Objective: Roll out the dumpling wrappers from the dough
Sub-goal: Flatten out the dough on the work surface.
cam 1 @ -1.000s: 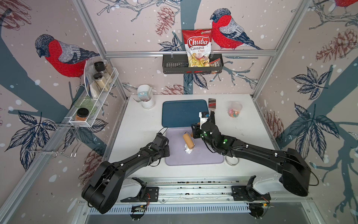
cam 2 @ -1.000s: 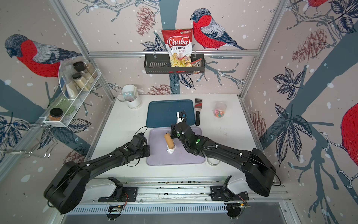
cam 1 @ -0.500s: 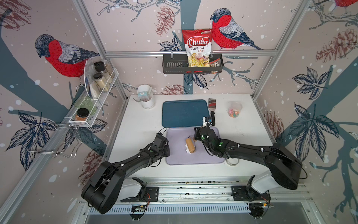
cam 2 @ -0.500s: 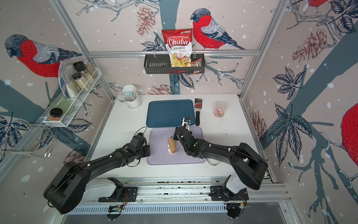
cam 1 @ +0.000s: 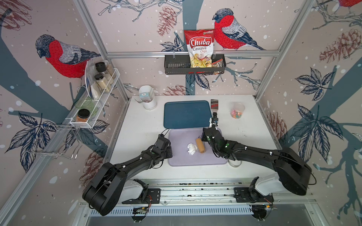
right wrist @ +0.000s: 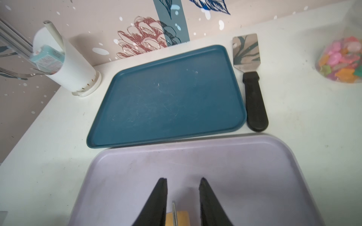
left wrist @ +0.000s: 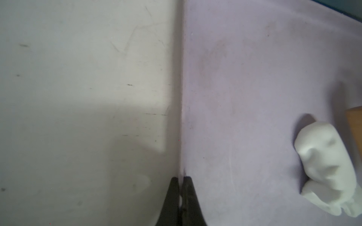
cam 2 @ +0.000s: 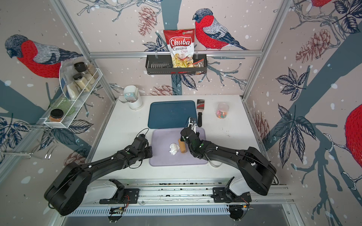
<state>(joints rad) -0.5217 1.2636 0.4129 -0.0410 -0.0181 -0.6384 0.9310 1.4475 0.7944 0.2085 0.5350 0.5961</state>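
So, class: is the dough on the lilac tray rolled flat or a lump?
A lump: the dough is thick, rounded and creased, not spread.

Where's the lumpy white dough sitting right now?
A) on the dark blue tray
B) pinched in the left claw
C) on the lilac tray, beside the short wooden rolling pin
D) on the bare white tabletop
C: the lumpy white dough lies on the lilac tray, right beside the short wooden rolling pin; the left claw is shut on that tray's edge.
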